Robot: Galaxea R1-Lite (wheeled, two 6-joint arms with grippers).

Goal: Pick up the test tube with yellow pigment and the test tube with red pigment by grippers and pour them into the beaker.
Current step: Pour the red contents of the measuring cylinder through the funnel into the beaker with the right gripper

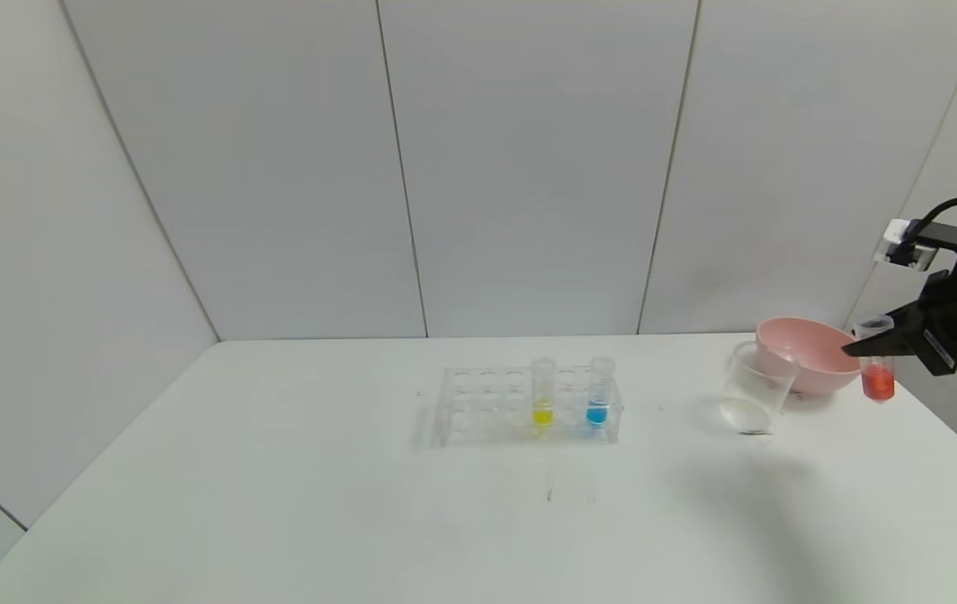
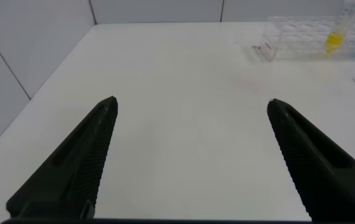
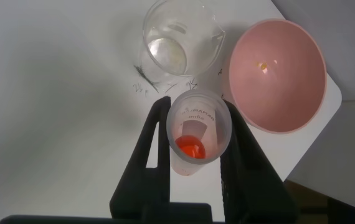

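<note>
Red tube (image 1: pixel 877 369) hangs upright in the right gripper (image 1: pixel 862 346) at the far right, beyond the pink bowl (image 1: pixel 809 353) — carrying step. Left gripper (image 2: pixel 190 124) idles, fingers wide apart, holding nothing. Right wrist view: fingers clamp the tube; the beaker (image 3: pixel 180 46) sits just ahead, so next — shift over, tip.

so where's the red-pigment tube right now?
Head view, far right: the small clear tube of orange-red liquid hangs upright in the right pincer, just right of the pink bowl.
</note>
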